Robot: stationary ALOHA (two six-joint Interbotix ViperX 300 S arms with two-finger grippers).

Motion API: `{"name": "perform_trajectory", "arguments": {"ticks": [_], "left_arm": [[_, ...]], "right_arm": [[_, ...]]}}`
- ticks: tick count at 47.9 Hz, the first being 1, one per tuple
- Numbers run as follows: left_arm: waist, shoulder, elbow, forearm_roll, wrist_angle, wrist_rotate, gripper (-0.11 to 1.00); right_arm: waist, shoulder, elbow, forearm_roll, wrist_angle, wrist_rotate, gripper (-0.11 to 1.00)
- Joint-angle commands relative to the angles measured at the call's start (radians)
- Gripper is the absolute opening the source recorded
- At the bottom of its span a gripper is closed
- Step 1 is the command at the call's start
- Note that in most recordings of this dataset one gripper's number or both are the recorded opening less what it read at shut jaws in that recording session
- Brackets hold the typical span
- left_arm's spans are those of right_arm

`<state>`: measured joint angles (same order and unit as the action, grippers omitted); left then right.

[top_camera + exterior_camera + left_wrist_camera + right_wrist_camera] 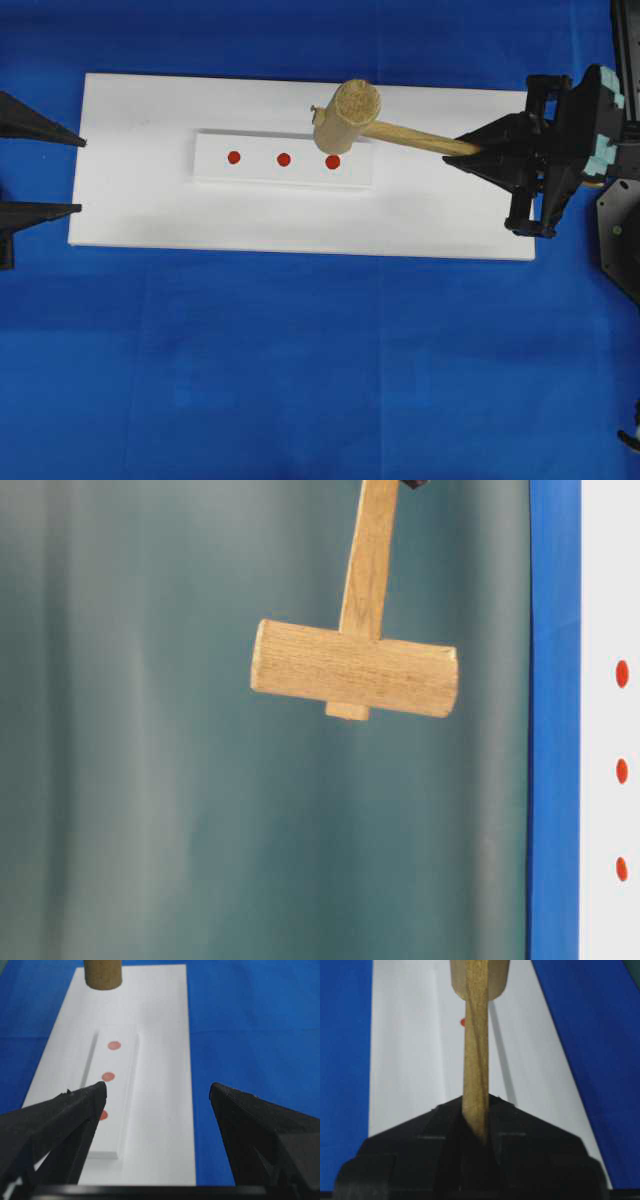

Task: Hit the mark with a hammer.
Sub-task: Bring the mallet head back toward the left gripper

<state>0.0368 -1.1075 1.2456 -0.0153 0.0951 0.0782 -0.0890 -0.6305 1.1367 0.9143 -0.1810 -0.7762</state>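
The hammer (347, 113), a light wooden mallet, hangs in the air above the white board (150, 200). Its head (355, 668) is clear of the surface. My right gripper (465, 152) is shut on the thin handle (476, 1060) near its end. Three red marks lie in a row on a raised white strip (215, 170): left (234, 157), middle (284, 159), right (333, 161). The hammer head hovers just behind the right mark. My left gripper (82, 176) stands open at the board's left edge, holding nothing; in the left wrist view its left finger (75, 1110) partly covers the nearest mark (103, 1115).
Blue cloth (300, 380) covers the table all around the board. The right arm's black body (570, 150) sits past the board's right edge. A grey-green curtain (150, 780) forms the backdrop in the table-level view.
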Motion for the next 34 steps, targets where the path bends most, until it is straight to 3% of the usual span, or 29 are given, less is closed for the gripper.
{"name": "perform_trajectory", "arguments": {"ticks": [1, 34], "left_arm": [[0.002, 0.009, -0.009, 0.0, -0.009, -0.002, 0.82], [0.002, 0.011, -0.009, 0.0, -0.009, -0.002, 0.82]], "right_arm": [[0.003, 0.014, -0.044, -0.003, -0.003, 0.0, 0.02], [0.057, 0.457, -0.44, -0.028, -0.002, -0.002, 0.02]]}}
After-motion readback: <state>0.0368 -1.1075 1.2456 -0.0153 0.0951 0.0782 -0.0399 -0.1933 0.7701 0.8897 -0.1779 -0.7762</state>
